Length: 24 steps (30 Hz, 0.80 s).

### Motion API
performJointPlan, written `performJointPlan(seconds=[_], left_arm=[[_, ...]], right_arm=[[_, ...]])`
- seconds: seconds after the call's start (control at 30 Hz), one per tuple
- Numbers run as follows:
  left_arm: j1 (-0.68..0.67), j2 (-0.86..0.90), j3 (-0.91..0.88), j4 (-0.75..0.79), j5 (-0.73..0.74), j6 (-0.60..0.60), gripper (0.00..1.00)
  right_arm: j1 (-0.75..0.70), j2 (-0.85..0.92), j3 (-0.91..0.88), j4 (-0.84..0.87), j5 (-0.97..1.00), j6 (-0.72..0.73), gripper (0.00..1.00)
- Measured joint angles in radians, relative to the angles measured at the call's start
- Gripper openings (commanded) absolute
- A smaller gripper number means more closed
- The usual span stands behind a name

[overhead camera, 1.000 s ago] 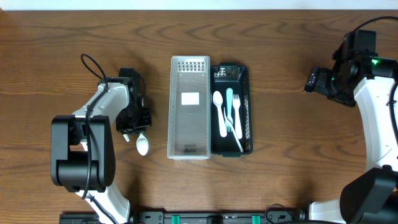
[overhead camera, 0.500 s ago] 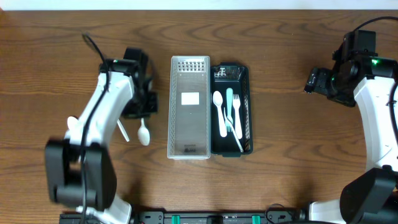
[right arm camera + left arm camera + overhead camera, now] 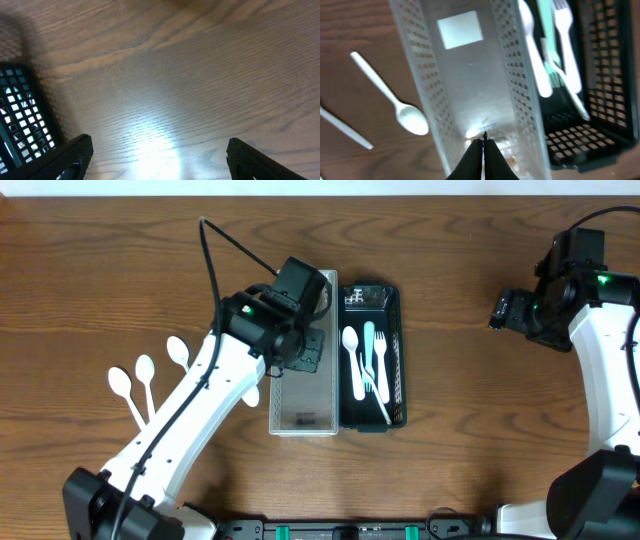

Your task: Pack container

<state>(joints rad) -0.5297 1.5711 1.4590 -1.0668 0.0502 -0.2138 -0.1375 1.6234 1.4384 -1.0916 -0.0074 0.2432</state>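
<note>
My left gripper (image 3: 310,352) hangs over the clear perforated container (image 3: 305,405), shut, with nothing showing between its fingers. In the left wrist view its closed tips (image 3: 484,139) sit above the floor of the clear container (image 3: 470,75), below its white label. A white spoon (image 3: 410,119) lies on the table just left of that container. Three more white spoons (image 3: 146,368) lie further left. The black basket (image 3: 400,330) beside the container holds white and teal cutlery (image 3: 368,360). My right gripper (image 3: 505,310) is open over bare wood (image 3: 160,160).
The black basket (image 3: 605,75) touches the clear container's right side. Another spoon handle (image 3: 345,131) lies at the left edge of the left wrist view. A corner of the black basket (image 3: 17,120) shows at the left of the right wrist view.
My left arm has swung right and forward, from the spoons on the table to above the clear container, staying shut. Three spoons at the left are now uncovered. The right arm has not moved.
</note>
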Motion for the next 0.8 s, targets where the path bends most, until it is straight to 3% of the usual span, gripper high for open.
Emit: performJointPlan(seconds=[0.3, 0.37, 0.43, 0.57, 0.8], left_arm=[[0.179, 0.000, 0.000, 0.001, -0.037, -0.009, 0.06], [0.240, 0.000, 0.000, 0.001, -0.040, -0.023, 0.16], [0.298, 0.000, -0.001, 0.003, -0.043, -0.033, 0.42], [0.374, 0.000, -0.034, 0.036, -0.051, -0.065, 0.56], [0.388, 0.000, -0.229, 0.178, -0.053, -0.100, 0.64]], right_arm=[[0.000, 0.000, 0.000, 0.000, 0.000, 0.000, 0.89], [0.000, 0.000, 0.000, 0.000, 0.000, 0.000, 0.89], [0.000, 0.000, 0.000, 0.000, 0.000, 0.000, 0.89], [0.000, 0.000, 0.000, 0.000, 0.000, 0.000, 0.89], [0.000, 0.000, -0.002, 0.000, 0.000, 0.000, 0.89]])
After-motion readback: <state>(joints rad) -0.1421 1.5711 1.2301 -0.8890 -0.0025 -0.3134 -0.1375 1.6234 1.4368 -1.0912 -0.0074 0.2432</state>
